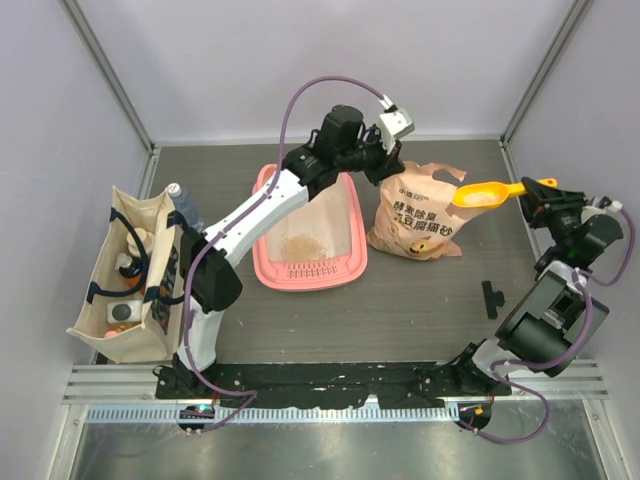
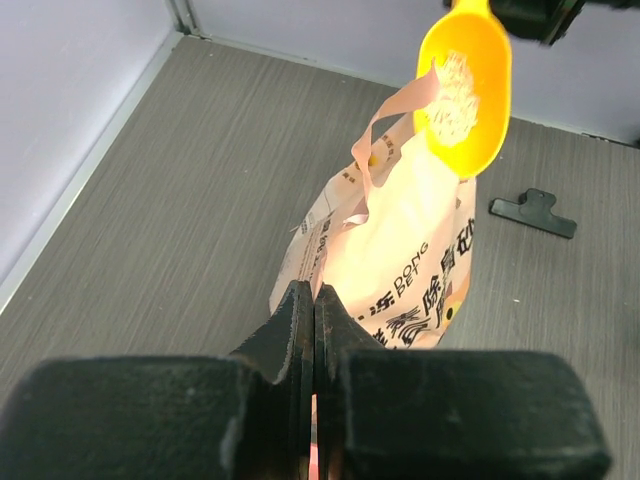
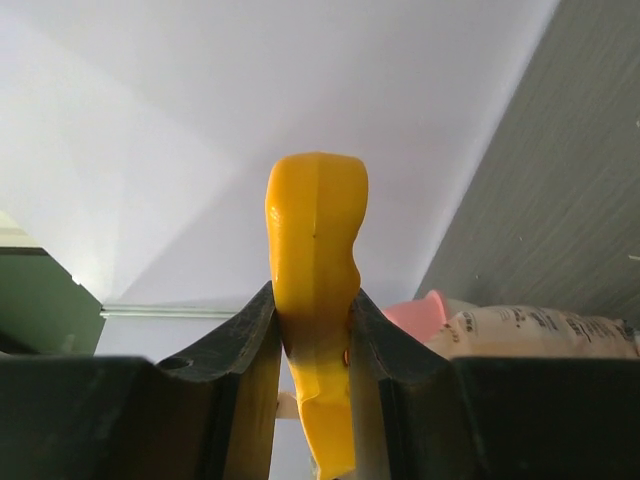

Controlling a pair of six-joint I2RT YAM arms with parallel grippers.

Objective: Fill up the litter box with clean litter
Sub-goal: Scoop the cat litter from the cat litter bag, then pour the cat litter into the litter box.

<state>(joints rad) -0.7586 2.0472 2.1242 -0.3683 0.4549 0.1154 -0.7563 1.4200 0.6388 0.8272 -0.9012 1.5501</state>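
One grey wood-grain table (image 1: 420,300), pale walls (image 1: 300,60) | left fingers (image 2: 290,330) pinched tight on bag (image 1: 415,220) | right fingers (image 3: 250,340) clamping scoop (image 1: 485,193) handle

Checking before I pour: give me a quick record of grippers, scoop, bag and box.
left gripper: shut on bag top edge
right gripper: shut on scoop handle
scoop: holds litter, raised by the bag, not over box
box: left of bag, small pile on floor, mostly bare
clip: on table, right of bag
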